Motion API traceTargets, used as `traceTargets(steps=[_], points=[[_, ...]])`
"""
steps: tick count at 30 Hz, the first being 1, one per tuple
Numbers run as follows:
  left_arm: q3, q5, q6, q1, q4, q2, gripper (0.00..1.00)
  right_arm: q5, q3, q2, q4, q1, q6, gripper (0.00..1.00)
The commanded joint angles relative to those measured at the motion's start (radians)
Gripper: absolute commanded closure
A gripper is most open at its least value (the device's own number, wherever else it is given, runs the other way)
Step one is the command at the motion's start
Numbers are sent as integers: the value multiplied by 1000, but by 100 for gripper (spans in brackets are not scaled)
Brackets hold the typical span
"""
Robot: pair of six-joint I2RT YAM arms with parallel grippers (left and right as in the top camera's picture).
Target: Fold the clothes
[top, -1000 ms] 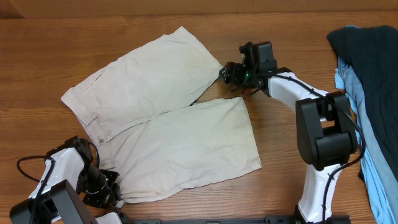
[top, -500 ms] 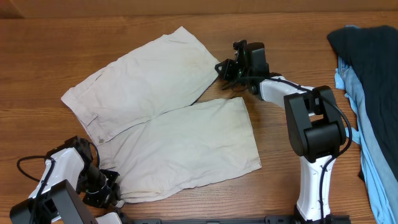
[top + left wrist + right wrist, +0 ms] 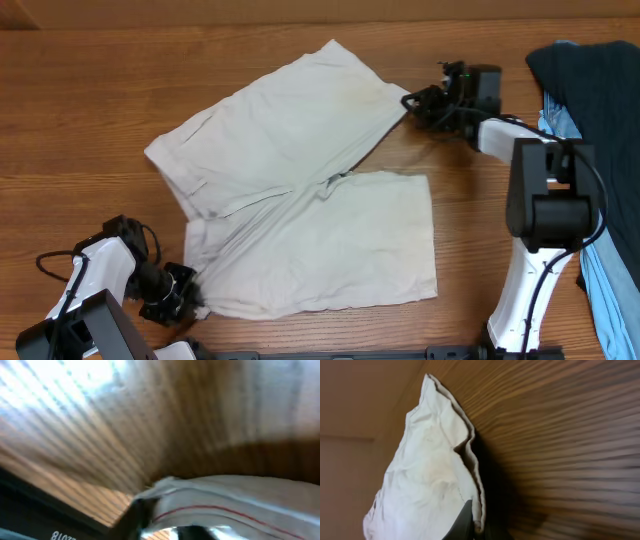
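Shorts [image 3: 300, 200] lay flat between the claws. The right claw [image 3: 415, 100] pinched a hem corner and the left claw [image 3: 183, 297] was letting go of the waistband corner. Open surface [image 3: 80, 100] lay beyond the left claw, and a navy garment [image 3: 590, 80] beyond the right.

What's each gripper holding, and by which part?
Only the right gripper holds the shorts: it pinches the far leg's hem corner, while the left gripper is letting go of the waistband's near end.

Pale printed characters [image 3: 62, 536] stood on a dark strip [image 3: 30, 519] at the left wrist view's bottom edge. They were partly readable. No other writing showed.
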Motion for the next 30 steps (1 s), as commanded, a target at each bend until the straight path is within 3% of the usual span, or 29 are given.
traceTargets(steps=[1, 3, 8, 9, 12, 13, 16, 18, 20, 22, 24, 27, 30], points=[[18, 2, 96, 11, 34, -6, 32, 107, 12, -59, -2, -118, -27, 96], [60, 8, 175, 10, 29, -6, 19, 106, 12, -87, -15, -151, -29, 96], [234, 110, 396, 10, -29, -6, 16, 107, 12, -129, -117, -199, -28, 96], [270, 177, 459, 9, -29, -6, 16, 99, 12, -137, -143, -204, -29, 90], [393, 304, 584, -45, 19, -6, 18, 20, 12, -185, -270, -221, -39, 35], [413, 311, 594, -71, 46, -6, 21, 2, 12, -197, -301, -224, -53, 32], [476, 268, 592, -227, 282, -5, 55, -39, 12, -280, -499, -225, -89, 38], [486, 152, 562, -293, 424, -5, 60, -74, 12, -324, -591, -221, -117, 39], [486, 42, 561, -351, 597, 18, 43, -128, 12, -381, -703, -201, -177, 39], [486, 40, 565, -356, 698, 85, 31, -146, 12, -440, -831, -150, -267, 39], [512, 58, 574, -356, 803, 249, 28, -145, 12, -476, -975, -44, -359, 38], [598, 96, 597, -356, 836, 414, 30, -103, 11, -477, -1093, 100, -427, 39], [719, 90, 669, -356, 837, 557, 20, 26, 11, -477, -1117, 243, -426, 38]])
